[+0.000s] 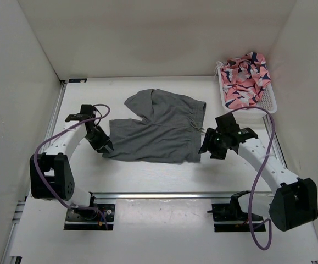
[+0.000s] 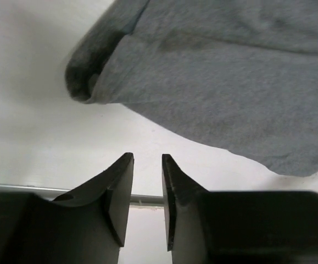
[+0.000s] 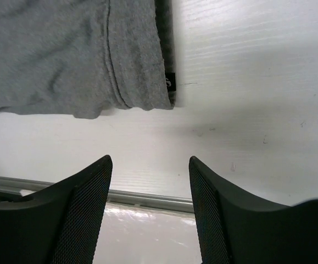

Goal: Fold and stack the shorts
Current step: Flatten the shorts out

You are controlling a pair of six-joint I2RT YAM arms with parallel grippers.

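Observation:
The grey shorts lie spread flat on the white table, waistband to the right and legs to the left. My left gripper is at the near left leg's hem corner. In the left wrist view the gripper is empty, its jaws a narrow gap apart, with the shorts' hem just beyond the tips. My right gripper is at the waistband's near corner. In the right wrist view it is wide open and empty, just short of the shorts' corner.
A white basket holding pink patterned cloth stands at the back right. White walls close in the table on the left, back and right. A metal rail runs along the near edge.

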